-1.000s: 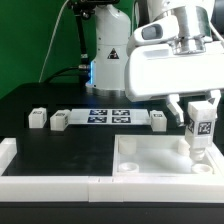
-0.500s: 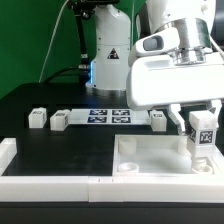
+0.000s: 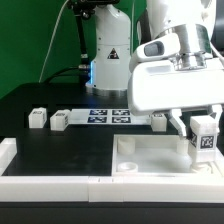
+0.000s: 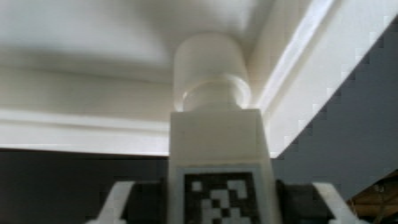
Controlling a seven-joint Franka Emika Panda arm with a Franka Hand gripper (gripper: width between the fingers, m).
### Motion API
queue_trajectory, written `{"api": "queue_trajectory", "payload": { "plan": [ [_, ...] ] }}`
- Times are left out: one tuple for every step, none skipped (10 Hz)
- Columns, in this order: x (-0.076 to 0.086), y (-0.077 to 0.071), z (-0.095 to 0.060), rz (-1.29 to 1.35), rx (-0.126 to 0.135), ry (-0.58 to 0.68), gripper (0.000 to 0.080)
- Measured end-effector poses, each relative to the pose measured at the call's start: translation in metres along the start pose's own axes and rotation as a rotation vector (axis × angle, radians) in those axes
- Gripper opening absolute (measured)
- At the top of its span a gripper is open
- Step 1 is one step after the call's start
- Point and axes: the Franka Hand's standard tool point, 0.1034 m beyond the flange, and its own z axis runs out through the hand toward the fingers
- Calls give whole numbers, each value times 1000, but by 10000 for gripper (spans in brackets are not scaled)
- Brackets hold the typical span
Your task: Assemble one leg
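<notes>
The hand (image 3: 204,127) is clenching the short chunky white plastic leg (image 3: 204,142), one finger on each side of it, the black-and-white tag facing the exterior camera. The leg is hanging upright over the large white square tray-like tabletop (image 3: 150,156), at the corner on the exterior view's right. In the wrist view its rounded end (image 4: 214,72) is pointing straight down beside the tabletop's raised rim (image 4: 294,45). I cannot tell whether that end is touching the surface yet; the corner socket itself is hiding under the leg.

To do this well, I'd say the arm needs to be centring the peg over the socket before pressing, holding the leg plumb, and lowering slowly. The rim is sitting just beside the peg, so a slight drift that way would be catching the wall rather than the hole.

Around it, the black desk (image 3: 60,148) is carrying three more small white legs (image 3: 38,119) in a row, flanking the marker board (image 3: 110,115). White L-shaped border walls (image 3: 50,181) are fencing the near edge. The arm's white base (image 3: 110,55) is standing behind, against a green backdrop (image 3: 28,40).
</notes>
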Motion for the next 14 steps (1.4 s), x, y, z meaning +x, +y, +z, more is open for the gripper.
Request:
{"api": "queue_trajectory", "payload": {
  "plan": [
    [-3, -1, 2, 0, 1, -6, 290],
    [-5, -1, 4, -2, 2, -10, 290],
    [-5, -1, 4, -12, 2, -9, 290],
    [-5, -1, 4, -19, 1, -8, 290],
    [-5, 0, 4, -19, 1, -8, 300],
    [-5, 0, 4, -19, 1, -8, 300],
    [-5, 0, 4, -19, 1, -8, 481],
    [-5, 0, 4, -19, 1, -8, 617],
    [-5, 0, 4, -19, 1, -8, 617],
    [-5, 0, 4, -19, 1, -8, 643],
    [-5, 0, 4, -19, 1, -8, 643],
    [-5, 0, 4, -19, 1, -9, 643],
    [0, 1, -1, -20, 2, -17, 649],
    [9, 0, -8, -22, 4, -18, 649]
  ]
}}
